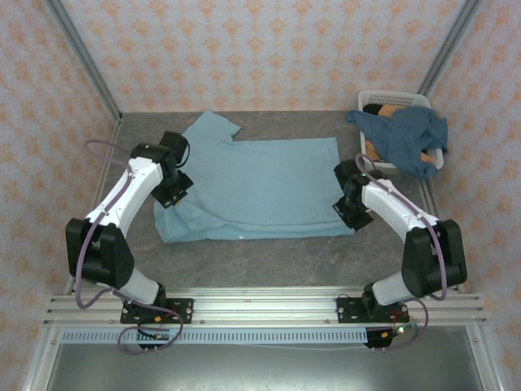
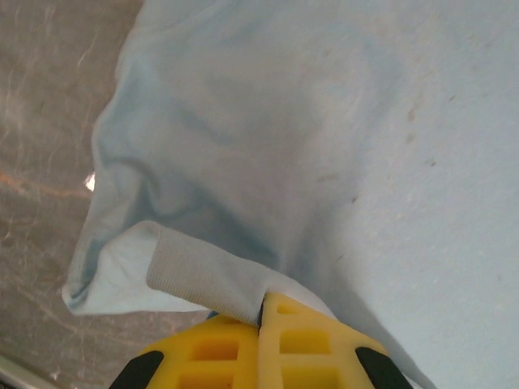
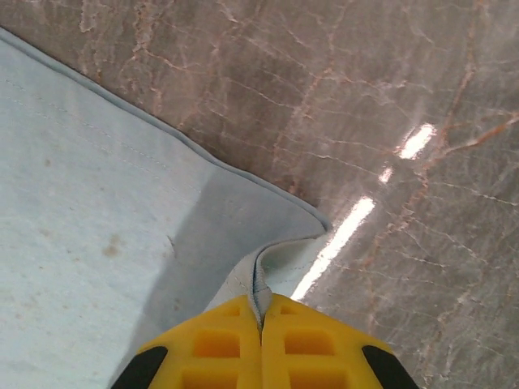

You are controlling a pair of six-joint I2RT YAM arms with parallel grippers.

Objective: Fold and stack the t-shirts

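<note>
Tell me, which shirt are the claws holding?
The light blue tee spread on the table: the left claw and right claw pinch its edges. The darker tee drapes over the basket, untouched.

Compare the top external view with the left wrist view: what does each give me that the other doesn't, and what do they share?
Top external: the whole light blue t-shirt spread across the table, the right pincer at its near right corner, and the white basket far right with a darker blue t-shirt draped over it. Left wrist: close up, a ribbed band at the shirt's edge pinched in the shut left pincer, cloth bunched beside it. Both: the light blue t-shirt lying on the marbled table.
</note>
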